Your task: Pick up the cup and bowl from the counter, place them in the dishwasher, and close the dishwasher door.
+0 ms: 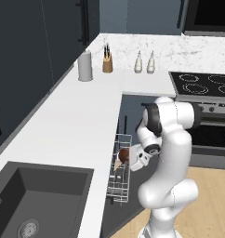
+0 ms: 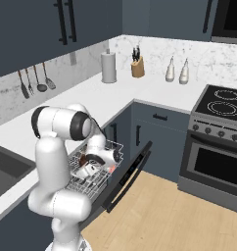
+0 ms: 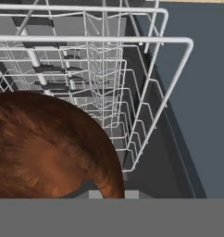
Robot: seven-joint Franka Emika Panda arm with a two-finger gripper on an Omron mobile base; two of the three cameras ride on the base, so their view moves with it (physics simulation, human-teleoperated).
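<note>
Gripper (image 1: pixel 126 157) sits low over the pulled-out wire rack (image 1: pixel 120 174), jaws narrow and clamped on the bowl (image 1: pixel 123 155). Bowl is dark reddish-brown, glossy, held at the hand just above the rack's upper-left part in the left base view. In the hand view the bowl (image 3: pixel 49 148) bulks large in the lower left, right up against the camera, with the rack wires (image 3: pixel 132 92) running behind and to the right of it. Fingertips themselves show at the bottom edge there, on either side of the bowl's rim.

Right base view: same grip, gripper (image 2: pixel 86 164) over the rack (image 2: pixel 98 169), bowl (image 2: pixel 83 160) showing as a dark patch at the hand.

There's a tan cone-like shape (image 1: pixel 117 164) just below the bowl on the rack; can't tell what it is.

Dishwasher (image 1: pixel 133 139) is open, dark interior, rack slid out over the dishwasher door (image 2: pixel 132 174), which hangs down at an angle toward the wood floor (image 2: pixel 174 220).

Counter (image 1: pixel 63 125) white, L-shaped. On it at the back corner: grey canister (image 1: pixel 85 66), knife block (image 1: pixel 107 61), two white shakers (image 1: pixel 144 62). Dark sink (image 1: pixel 35 200) set in the counter near left. Stove (image 1: pixel 202 86) and oven to the right of the dishwasher. Utensils (image 2: pixel 35 81) hang on the backsplash.
</note>
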